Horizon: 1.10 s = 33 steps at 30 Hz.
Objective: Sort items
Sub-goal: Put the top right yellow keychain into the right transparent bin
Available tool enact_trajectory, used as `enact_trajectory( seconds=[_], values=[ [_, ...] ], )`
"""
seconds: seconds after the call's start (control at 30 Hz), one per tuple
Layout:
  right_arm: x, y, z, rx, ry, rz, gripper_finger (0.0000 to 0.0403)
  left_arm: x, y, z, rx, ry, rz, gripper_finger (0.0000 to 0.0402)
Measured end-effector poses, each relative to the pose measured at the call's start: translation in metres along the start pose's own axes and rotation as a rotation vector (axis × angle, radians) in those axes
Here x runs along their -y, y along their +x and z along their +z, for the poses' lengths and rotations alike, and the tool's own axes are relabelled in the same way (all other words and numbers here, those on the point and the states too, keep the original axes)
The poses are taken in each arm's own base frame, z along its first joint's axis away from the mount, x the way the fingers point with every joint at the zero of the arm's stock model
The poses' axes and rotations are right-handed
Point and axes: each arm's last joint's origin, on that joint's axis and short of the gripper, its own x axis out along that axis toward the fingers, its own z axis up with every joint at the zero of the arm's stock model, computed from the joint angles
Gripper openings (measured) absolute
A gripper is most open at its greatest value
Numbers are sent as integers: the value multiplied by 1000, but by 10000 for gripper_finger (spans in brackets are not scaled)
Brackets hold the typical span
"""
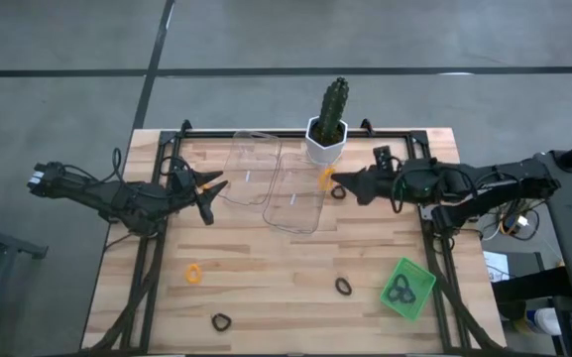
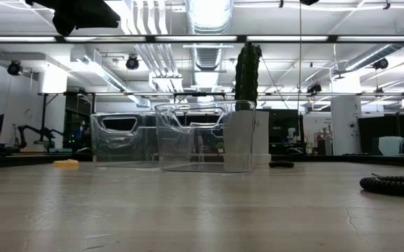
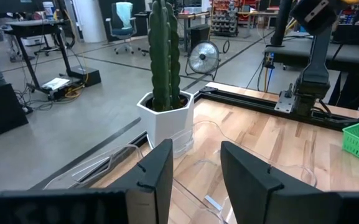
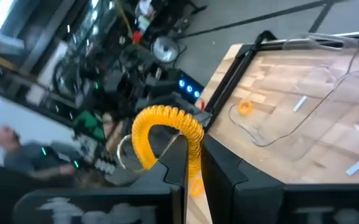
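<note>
My right gripper (image 1: 337, 179) is shut on an orange coiled ring (image 1: 326, 177), which also shows in the right wrist view (image 4: 167, 124). It hovers at the far right corner of a clear tray (image 1: 295, 193), next to the cactus pot (image 1: 326, 142). My left gripper (image 1: 210, 196) is open and empty by the left side of the second clear tray (image 1: 251, 167); the left wrist view shows its fingers (image 3: 160, 168) apart. Loose on the table lie an orange ring (image 1: 193, 271) and black rings (image 1: 221, 320) (image 1: 343, 286) (image 1: 338, 191). More black rings lie in the green tray (image 1: 407, 288). My right gripper pinches one side of the orange ring (image 4: 195, 155) between its two fingers. The rest of the loop stands out past the fingertips. The fingers come about level from the table's right side. The ring is lifted clear of the table and the tray.
The cactus in its white pot stands at the table's far edge, close to my right gripper. The two clear trays (image 2: 202, 136) (image 2: 121, 140) sit side by side at the far middle. The green tray sits near the front right corner. Bare wood lies in the near middle.
</note>
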Motion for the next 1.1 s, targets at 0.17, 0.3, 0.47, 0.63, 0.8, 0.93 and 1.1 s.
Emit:
enact_trajectory(
  seconds=[0.17, 0.3, 0.47, 0.63, 0.8, 0.93, 1.1],
  values=[
    [-1, 11, -8, -57, -101, 21, 28, 0, 0, 0, -1, 1, 0, 128],
    [1, 18, -13, -72, -141, 9, 28, 0, 0, 0, -1, 2, 0, 128],
    [0, 20, -14, -76, -222, 27, 28, 0, 0, 0, -2, -29, 0, 128],
    [-3, 23, -13, -48, -483, 62, 28, 0, 0, 0, -2, -41, 0, 128],
    [0, 32, -21, -68, -825, 48, 28, 0, 0, 0, -2, -41, 0, 128],
    [5, 44, -26, -85, -1017, 29, 28, 1, 0, 0, -2, -42, 0, 128],
    [13, 62, -26, -104, -1044, -28, 28, 0, 1, 0, -2, -43, 0, 128]
  ],
)
